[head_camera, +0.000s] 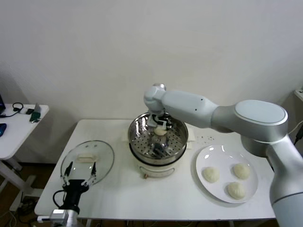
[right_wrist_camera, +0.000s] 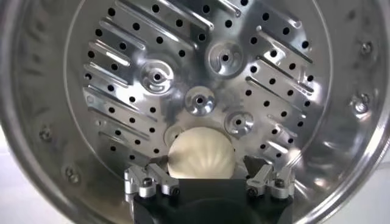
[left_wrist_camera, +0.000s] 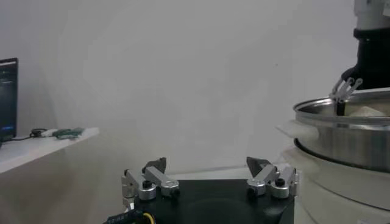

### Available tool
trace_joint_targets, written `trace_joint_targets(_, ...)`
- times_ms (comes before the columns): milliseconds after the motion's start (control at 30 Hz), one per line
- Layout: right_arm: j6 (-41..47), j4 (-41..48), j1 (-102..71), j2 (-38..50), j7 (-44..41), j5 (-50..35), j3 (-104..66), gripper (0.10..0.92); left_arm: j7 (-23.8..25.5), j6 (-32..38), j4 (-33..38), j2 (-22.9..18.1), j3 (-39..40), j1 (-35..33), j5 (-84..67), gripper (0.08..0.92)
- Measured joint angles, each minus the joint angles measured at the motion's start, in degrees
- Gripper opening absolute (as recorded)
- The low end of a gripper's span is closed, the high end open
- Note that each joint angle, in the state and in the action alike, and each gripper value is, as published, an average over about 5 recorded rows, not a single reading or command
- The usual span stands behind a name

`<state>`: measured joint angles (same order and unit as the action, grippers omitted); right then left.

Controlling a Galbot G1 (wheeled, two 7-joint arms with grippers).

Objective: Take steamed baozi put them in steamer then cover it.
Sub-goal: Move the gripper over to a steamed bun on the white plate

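Head view, lower left of the frame: left gripper, fingers spread, holding nothing, at the near edge of the white tabletop. Just beyond it lies the cover, flat on the tabletop. Lower right: white plate carrying three steamed baozi. Centre: steamer, with the right arm reaching in from the right and the right gripper above the perforated tray.

Right wrist view supplies what the head view hides: the fingers are spread either side of a fourth baozi over the tray; whether they touch it cannot be told.

Left wrist view shows the left fingers apart and the steamer wall at the right edge, cut off by the frame; the cover is out of sight.
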<state>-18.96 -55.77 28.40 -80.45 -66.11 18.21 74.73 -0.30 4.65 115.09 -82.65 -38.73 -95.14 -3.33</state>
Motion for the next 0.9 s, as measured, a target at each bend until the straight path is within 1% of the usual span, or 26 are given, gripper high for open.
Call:
trace_joint_targets(200,2.3,-5.1,5.0,4.8,-1.2,-5.6,1.2,0.823,-0.1,-0.1,0.5,0.1,0.1,-0.2,-0.1,0.823)
trace_joint_targets(333,5.1,-9.0,9.2,9.8,-0.6,-11.8,3.2,0.823,-0.1,-0.3,1.1,0.2,0.3,-0.3,-0.1,0.823)
trace_joint_targets(667,20.3,-20.8,17.8,26.1,4.7,-32.1,12.5,0.823,-0.2,-0.6,1.9,0.3,0.6,-0.6,-0.1,0.823)
trace_joint_targets(900,28.1,-26.4,18.0,36.9,6.5,-39.1,16.7,0.823,-0.2,-0.7,2.5,0.3,0.6,-1.1,-0.1,0.823)
